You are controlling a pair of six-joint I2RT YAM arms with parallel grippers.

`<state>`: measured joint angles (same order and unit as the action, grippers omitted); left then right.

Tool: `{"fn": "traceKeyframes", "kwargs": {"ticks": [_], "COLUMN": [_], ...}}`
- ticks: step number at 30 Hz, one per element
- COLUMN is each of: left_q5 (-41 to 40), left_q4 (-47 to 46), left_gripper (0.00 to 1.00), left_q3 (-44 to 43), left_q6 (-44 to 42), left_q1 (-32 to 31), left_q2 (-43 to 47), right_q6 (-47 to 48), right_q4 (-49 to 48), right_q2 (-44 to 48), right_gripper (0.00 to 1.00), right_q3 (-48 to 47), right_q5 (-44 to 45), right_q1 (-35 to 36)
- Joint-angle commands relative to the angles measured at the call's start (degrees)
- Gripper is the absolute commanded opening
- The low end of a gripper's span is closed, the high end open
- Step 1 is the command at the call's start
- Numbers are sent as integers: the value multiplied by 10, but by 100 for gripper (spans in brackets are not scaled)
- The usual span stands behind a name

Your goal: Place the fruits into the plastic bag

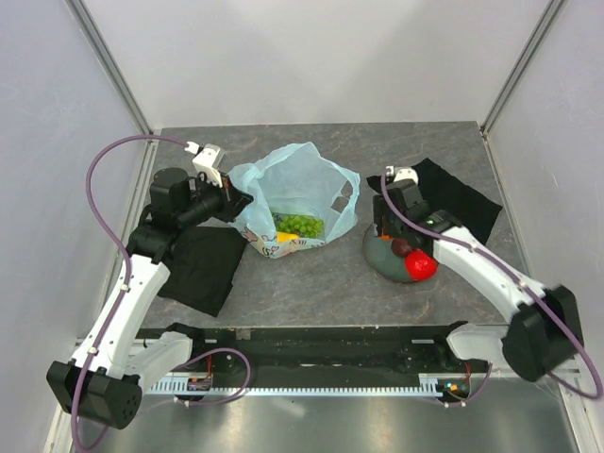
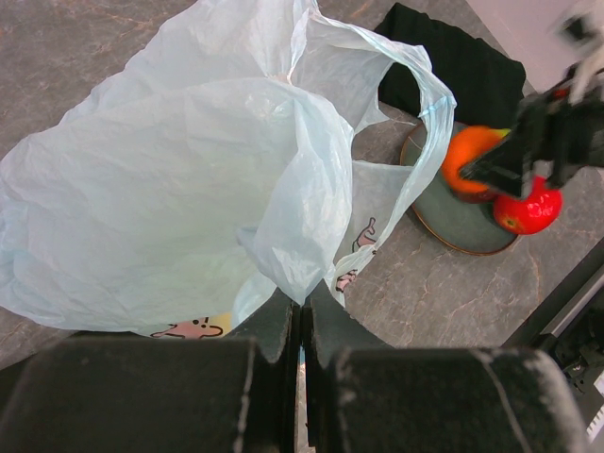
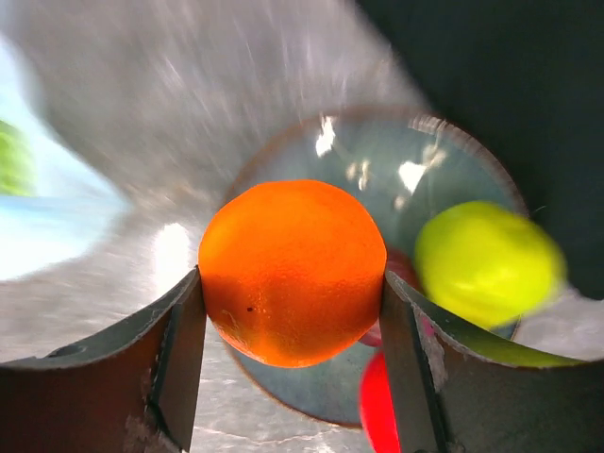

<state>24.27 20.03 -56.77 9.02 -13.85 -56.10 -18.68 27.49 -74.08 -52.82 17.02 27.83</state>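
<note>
Right claw (image 3: pixel 291 293): pinching the orange (image 3: pixel 291 272), one finger on each flank, over the plate; I cannot tell whether it has cleared the dish
Table (image 1: pixel 311 283): a bare strip between plate and bag gives me open room, and the side walls are well apart
Plastic bag (image 1: pixel 297 184): lies to my left of the orange, mouth gaping upward; the grape bunch (image 1: pixel 300 225) and yellow oblong one (image 1: pixel 286 237) are inside
Left claw (image 2: pixel 302 311): pressed together on a fold of the bag's rim, on the side away from the plate
Plate (image 1: pixel 379 260): just beside the bag
Handle loop (image 1: pixel 347 193): stands on the bag's plate side, so I judge the carry must pass above it
Long axis: none to align (the orange is round)
Left on the dish: red apple (image 1: pixel 421 266), dark purple one (image 1: pixel 403 247), green apple (image 3: pixel 486 255)
</note>
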Motion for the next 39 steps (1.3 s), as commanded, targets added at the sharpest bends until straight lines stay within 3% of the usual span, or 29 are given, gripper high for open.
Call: {"fn": "traceKeyframes", "kwargs": {"ticks": [1,5,11,24,27,31,33,39], "left_q5": [14,12,10,7,8,9,9,8], "left_q4": [-14,-14,-15,-14,-14,-14,-15,-14], "left_gripper": [2,1,2,2,2,2,2,2], "left_q3": [0,0,1,2,2,2,2,1], "left_q6": [-12,-12,-13,-15,-15,-15,-15,-15], "left_q1": [0,0,0,0,0,0,0,0], "left_q2": [0,1,0,-2,-3,-3,-3,-1], "right_q6": [3,-34,-25,-48,-47,-38,-22,14], "right_q4": [-49,-192,-255,-231,-212,-203,-202,-205], "right_q2": [116,103,-41,-332,-355,-350,-331,-241], "right_gripper": [45,42,41,47,54,89,98,98], "right_q3": [-49,-34,-108,-310,-329,-326,-322,-278], "right_q5": [-44,-160,-184,-273,-280,-284,-277,-211], "right_q1": [-1,1,97,155,164,166,166,151]}}
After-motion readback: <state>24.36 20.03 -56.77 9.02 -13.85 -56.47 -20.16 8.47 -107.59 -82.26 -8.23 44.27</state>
